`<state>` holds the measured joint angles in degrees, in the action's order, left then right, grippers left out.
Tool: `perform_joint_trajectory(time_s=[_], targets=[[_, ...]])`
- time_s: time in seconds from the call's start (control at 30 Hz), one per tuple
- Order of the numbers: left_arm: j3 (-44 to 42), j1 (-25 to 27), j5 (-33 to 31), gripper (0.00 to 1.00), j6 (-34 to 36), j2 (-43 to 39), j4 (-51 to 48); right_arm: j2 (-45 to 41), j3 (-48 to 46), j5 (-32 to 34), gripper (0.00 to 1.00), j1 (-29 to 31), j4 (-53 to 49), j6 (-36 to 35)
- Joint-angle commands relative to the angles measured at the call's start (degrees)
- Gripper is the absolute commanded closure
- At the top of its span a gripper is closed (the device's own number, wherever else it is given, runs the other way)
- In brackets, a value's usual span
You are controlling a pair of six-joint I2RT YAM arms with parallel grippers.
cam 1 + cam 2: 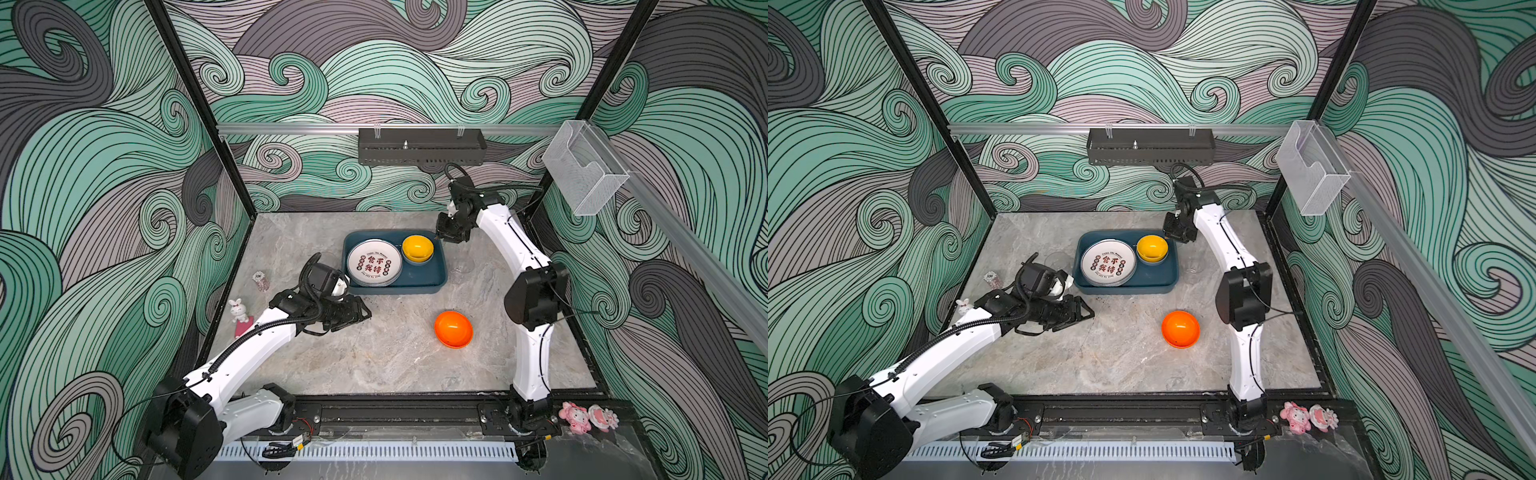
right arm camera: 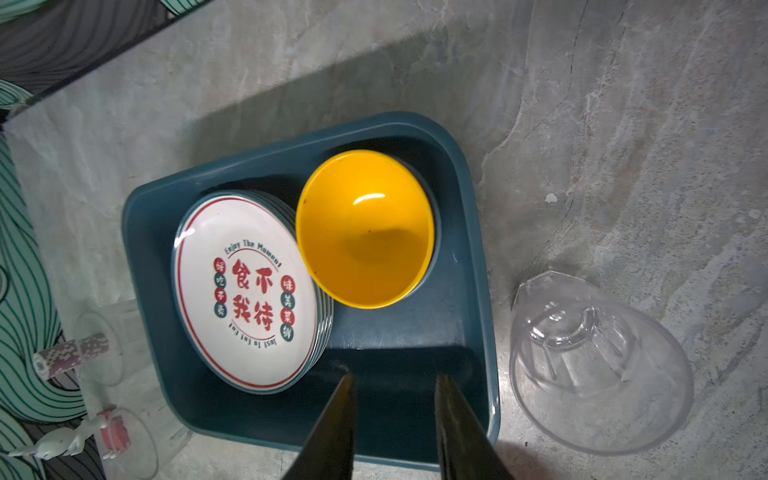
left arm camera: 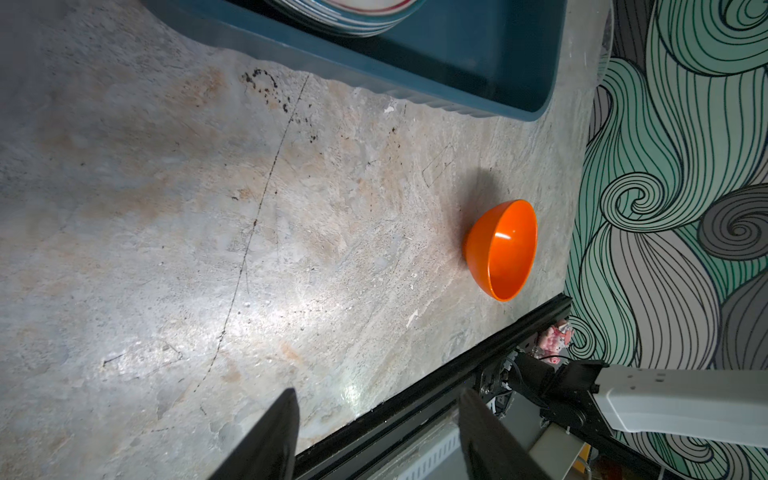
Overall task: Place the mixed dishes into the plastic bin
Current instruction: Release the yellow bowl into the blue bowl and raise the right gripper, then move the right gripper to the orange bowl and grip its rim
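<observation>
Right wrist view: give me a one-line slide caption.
Open right end effector near the teal bin, which holds stacked printed plates and a yellow bowl; a clear tumbler sits beside it.

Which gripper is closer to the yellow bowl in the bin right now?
Right. The right gripper hangs at the plastic bin's far right corner, beside the yellow bowl; the left gripper is outside the bin, over the table off its near left corner.

One bin (image 1: 422, 274), one plate stack (image 1: 374, 262), one yellow bowl (image 1: 417, 247), one orange bowl (image 1: 453, 328), one rabbit figurine (image 1: 237, 309)
</observation>
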<state>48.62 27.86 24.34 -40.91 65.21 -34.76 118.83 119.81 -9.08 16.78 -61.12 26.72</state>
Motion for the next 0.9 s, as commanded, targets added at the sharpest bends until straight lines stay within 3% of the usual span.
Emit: perform_joint_trajectory(time_s=[0.0,0.4,0.63,0.87], targets=[[2.97,-0.43,2.56,0.35,2.15,-0.27,2.48,-7.26,-8.78,-1.09,0.64,0.54,3.2,-0.93],[8.22,0.37,13.9,0.33,6.36,9.16,2.32,-32.44,-41.81,-1.71,0.58,0.19,9.92,-2.06],[10.33,2.84,13.91,0.33,6.87,13.14,3.09,-43.32,-57.75,-0.8,0.55,-1.1,10.41,-1.67],[13.12,7.0,12.2,0.33,8.36,18.48,1.86,-47.8,-65.82,0.25,0.55,-2.52,9.71,-0.81]])
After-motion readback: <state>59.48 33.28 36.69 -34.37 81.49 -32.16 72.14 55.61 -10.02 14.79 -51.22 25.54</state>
